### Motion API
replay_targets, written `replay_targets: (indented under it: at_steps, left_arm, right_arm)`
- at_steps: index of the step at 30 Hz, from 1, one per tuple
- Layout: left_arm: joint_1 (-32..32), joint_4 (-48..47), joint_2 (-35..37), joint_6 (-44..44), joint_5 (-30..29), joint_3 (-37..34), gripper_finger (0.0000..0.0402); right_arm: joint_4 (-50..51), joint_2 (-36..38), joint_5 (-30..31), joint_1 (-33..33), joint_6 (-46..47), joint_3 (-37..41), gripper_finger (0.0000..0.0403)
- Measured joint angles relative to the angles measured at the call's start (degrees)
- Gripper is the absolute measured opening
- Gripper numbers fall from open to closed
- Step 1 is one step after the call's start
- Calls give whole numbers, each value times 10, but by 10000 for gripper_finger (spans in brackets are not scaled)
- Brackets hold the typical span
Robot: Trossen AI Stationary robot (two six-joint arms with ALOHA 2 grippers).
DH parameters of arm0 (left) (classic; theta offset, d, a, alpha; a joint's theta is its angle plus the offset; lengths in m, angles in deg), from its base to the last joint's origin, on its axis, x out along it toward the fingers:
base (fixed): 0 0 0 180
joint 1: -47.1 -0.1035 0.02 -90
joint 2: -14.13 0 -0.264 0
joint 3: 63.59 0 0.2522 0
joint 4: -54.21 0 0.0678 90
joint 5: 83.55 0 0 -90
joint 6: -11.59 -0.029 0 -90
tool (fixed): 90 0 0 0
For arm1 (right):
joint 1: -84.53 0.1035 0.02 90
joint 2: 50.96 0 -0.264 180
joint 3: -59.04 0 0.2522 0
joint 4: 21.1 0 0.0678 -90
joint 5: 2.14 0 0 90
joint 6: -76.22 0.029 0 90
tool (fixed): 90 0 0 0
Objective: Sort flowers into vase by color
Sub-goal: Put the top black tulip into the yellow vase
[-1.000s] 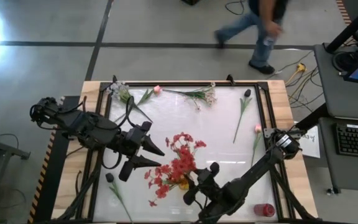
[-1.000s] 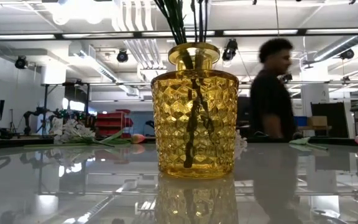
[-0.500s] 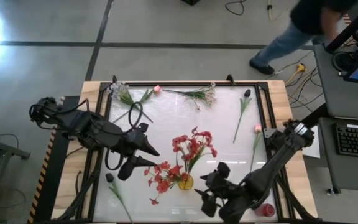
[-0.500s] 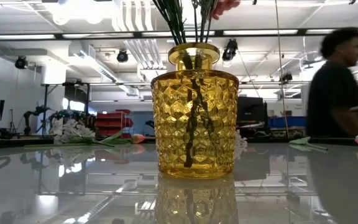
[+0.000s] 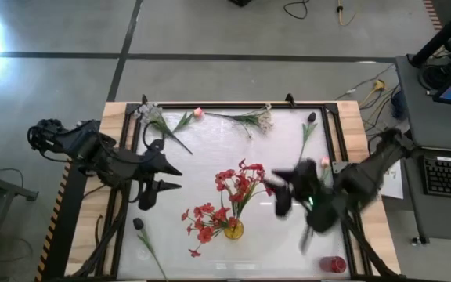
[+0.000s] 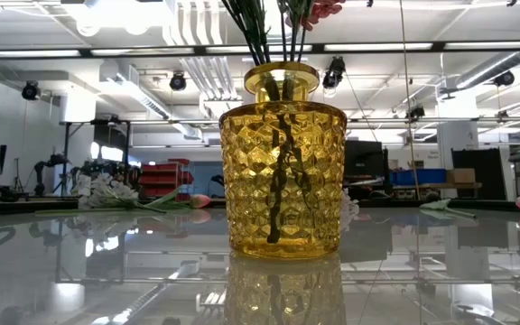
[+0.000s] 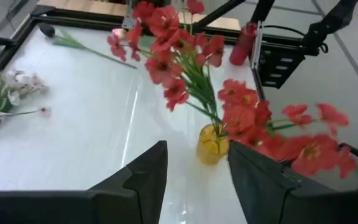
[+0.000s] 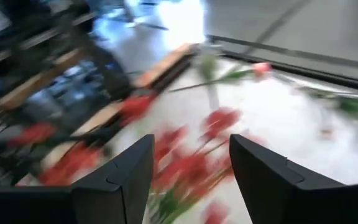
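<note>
High view: a yellow glass vase (image 5: 233, 229) stands near the front middle of the white table (image 5: 210, 157), with red flowers (image 5: 237, 184) fanning out of it. The left gripper (image 5: 163, 177) hangs over the table's left part, well apart from the vase, its fingers spread with nothing between them. The right gripper (image 5: 282, 190) is just right of the red blossoms, blurred, and from here I cannot tell its opening. Along the far edge lie a white spray (image 5: 149, 113), a pink bud (image 5: 198, 113) and another white spray (image 5: 258, 119); a dark bud (image 5: 312, 117) and a second pink bud (image 5: 324, 162) lie at the right, another dark bud (image 5: 138, 224) at front left.

Low view: the vase (image 6: 283, 162) fills the middle, with green stems (image 6: 278, 176) inside.

Left wrist view: the spread fingers (image 7: 142, 180) frame the vase (image 7: 212, 143) and its red flowers (image 7: 166, 43).

Right wrist view: the fingers (image 8: 129, 168) stand apart and empty above blurred red blossoms (image 8: 185, 162).
</note>
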Motion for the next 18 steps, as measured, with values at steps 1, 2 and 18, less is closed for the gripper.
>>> replay_targets:
  at_steps: [1, 2, 18]
  left_arm:
    - [-4, 5, 11, -3, 0, -18, 157]
    - [-10, 12, 24, -3, 0, -39, 157]
    - [-176, 244, 180, -27, 78, -391, 157]
  right_arm:
    - [16, 3, -8, -21, 7, 0, 195]
    - [30, 5, -14, -43, 8, 0, 192]
    - [173, 13, -290, -520, -77, 58, 177]
